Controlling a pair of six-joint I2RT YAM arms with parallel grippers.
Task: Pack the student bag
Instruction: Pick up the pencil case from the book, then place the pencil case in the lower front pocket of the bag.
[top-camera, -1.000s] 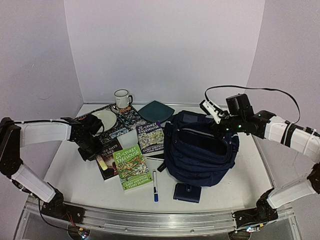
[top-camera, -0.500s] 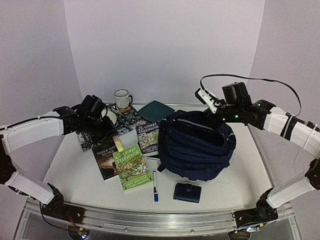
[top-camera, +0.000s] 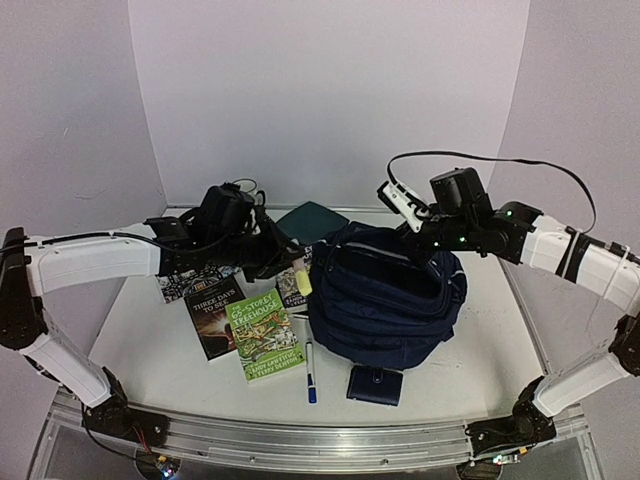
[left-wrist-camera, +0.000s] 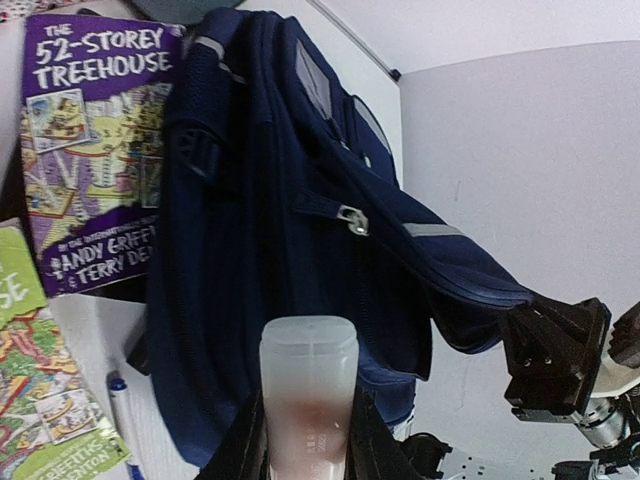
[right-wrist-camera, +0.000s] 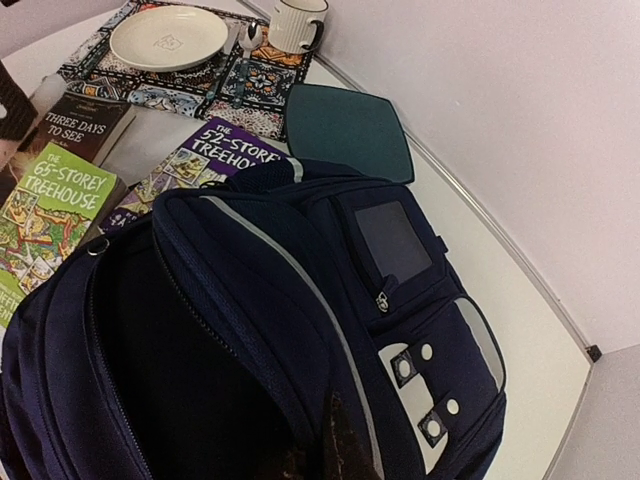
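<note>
student bag (top-camera: 385, 300): right of the desk's middle, the biggest thing on it
heading: mouth gapes upward and toward the left edge; pocketed front faces the far right corner
long axis: roughly upright, hung from its top rim, body sagging toward the near edge
right gripper (top-camera: 416, 244): jaws pinched almost together on the fabric of the bag's top rim, on its far side
left gripper (top-camera: 292, 272): just left of the bag's mouth, jaws narrowly parted and clamped on a pale capped stick (left-wrist-camera: 308, 385), cap toward the bag
purple book (left-wrist-camera: 90, 150): flat, touching the bag's left side
green book (top-camera: 265, 335): nearer the near edge, left of the bag
pen (top-camera: 310, 372): between green book and wallet (top-camera: 375, 385)
wallet: just beside the bag's near side
open room: bare desk toward the right edge and at the near left corner
</note>
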